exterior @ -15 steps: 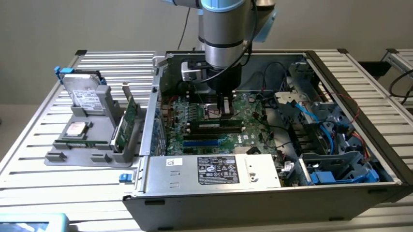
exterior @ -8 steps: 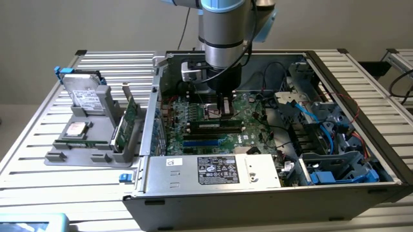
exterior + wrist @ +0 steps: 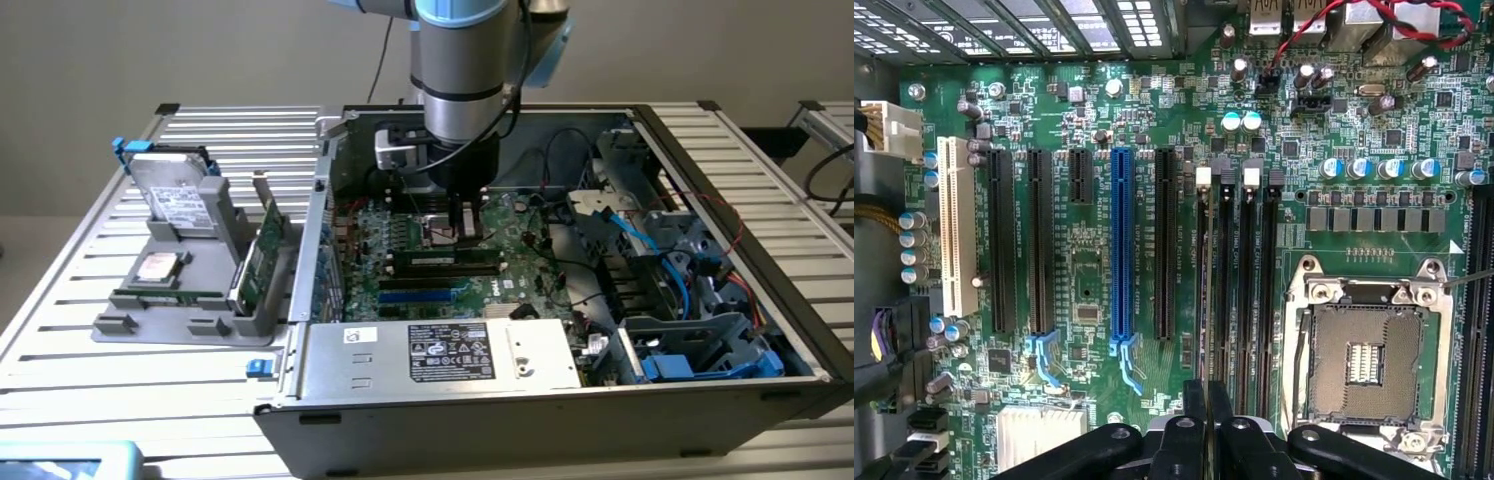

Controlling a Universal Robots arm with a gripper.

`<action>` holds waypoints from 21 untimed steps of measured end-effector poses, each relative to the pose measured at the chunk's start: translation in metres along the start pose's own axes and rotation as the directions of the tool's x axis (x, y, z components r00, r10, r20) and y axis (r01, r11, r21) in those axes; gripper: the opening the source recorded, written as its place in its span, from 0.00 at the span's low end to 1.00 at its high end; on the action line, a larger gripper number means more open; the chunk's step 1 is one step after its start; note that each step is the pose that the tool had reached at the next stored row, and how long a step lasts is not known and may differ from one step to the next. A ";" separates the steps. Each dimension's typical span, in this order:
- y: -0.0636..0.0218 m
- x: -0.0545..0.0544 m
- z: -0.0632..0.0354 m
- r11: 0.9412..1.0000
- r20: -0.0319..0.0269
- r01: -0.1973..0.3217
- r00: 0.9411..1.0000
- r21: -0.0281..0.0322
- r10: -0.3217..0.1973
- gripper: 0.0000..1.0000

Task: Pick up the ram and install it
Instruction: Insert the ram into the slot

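Observation:
My gripper (image 3: 463,236) reaches down into the open computer case (image 3: 747,300), over the green motherboard (image 3: 387,255). Its fingers are shut, empty, over one end of the ram (image 3: 447,260), a long narrow dark stick that stands on edge along the black memory slots (image 3: 1239,290). In the wrist view the gripper (image 3: 1207,425) is closed, empty, at the near end of the ram's thin edge (image 3: 1205,300), which lines up with the memory slot nearest the long expansion slots. I cannot tell whether the stick is fully seated in that slot.
The bare processor socket (image 3: 1374,350) lies beside the memory slots. A blue expansion slot (image 3: 1122,250) and black ones run parallel. At the exterior view's left, a grey holder (image 3: 200,300) carries a hard drive (image 3: 174,190) and a green card (image 3: 271,245). Cables (image 3: 641,240) crowd the case's right.

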State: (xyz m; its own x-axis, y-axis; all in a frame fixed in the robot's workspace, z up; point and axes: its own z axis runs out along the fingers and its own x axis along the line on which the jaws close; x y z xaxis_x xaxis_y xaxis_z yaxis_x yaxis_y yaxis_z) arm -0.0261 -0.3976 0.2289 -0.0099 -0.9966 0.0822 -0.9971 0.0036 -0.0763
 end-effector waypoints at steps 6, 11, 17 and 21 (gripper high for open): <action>0.0001 0.000 0.0004 1.000 0.000 0.000 1.000 0.000 0.000 0.13; 0.0000 0.001 0.0000 1.000 0.000 0.000 1.000 0.000 0.000 0.13; 0.0001 0.001 0.0006 1.000 0.000 0.000 1.000 0.002 0.000 0.13; 0.0006 0.001 0.0007 1.000 0.000 0.000 1.000 0.004 0.000 0.13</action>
State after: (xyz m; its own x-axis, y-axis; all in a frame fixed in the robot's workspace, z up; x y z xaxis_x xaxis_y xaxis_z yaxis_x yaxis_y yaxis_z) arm -0.0266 -0.3990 0.2283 -0.0102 -0.9966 0.0822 -0.9967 0.0036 -0.0805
